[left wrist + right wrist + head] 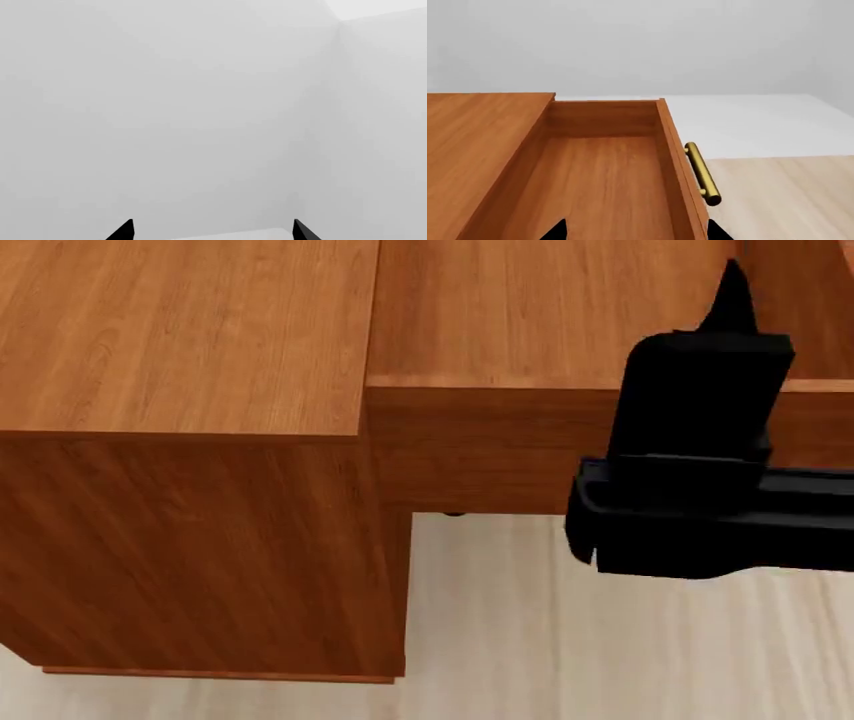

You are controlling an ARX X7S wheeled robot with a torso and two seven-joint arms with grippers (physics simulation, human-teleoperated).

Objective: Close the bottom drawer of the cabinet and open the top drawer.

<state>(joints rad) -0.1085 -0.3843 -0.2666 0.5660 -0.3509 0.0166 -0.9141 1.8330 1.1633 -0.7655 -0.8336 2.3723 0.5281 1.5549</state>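
No text, label, brand, number or sign can be read in any view; the boxy reddish-brown wood-grain cabinet (187,350), filling the upper left of the head view, shows plain grain only; the open reddish-brown wooden top drawer (600,170) with its brass bar handle (702,173), at the centre of the right wrist view, bears no marking; the left wrist view shows blank pale walls.

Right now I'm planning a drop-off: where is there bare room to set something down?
The open top drawer is bare inside between its walls. The cabinet top beside it is bare too. The right gripper hangs over the drawer's near end, crowding that part.
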